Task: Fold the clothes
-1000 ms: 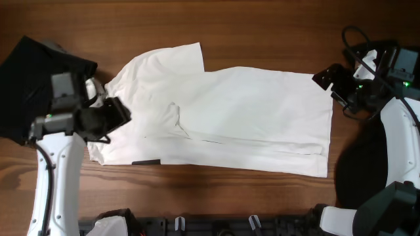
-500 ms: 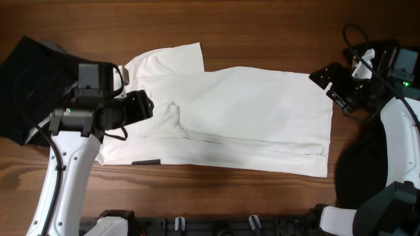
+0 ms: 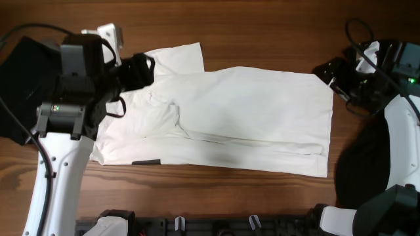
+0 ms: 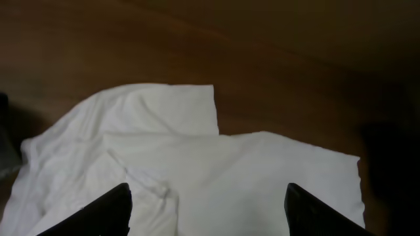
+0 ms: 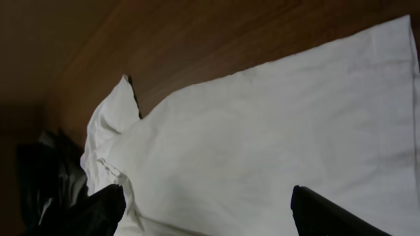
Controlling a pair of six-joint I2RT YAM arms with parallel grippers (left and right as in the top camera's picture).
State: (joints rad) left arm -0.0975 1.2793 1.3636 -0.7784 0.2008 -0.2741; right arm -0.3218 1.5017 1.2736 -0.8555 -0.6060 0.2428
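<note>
Dark brown wood-grain table [image 3: 262, 26] fills all views. Even light from overhead; wrist views are dimmer, and the far tabletop fades near black. Black rail [image 3: 216, 226] with clips runs along the table's bottom edge.

White T-shirt [image 3: 249, 111], black garment [image 3: 20, 98], brown table [image 3: 275, 26].

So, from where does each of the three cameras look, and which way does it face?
Overhead: above the table, looking straight down at the white T-shirt; both arms, the left hand and the right hand show.
Left wrist: near the collar end, looking down on the T-shirt; two dark fingers at the bottom.
Right wrist: by the hem end, looking across toward the sleeve; fingers at the bottom.
Shared: both wrist views show that sleeve.
</note>
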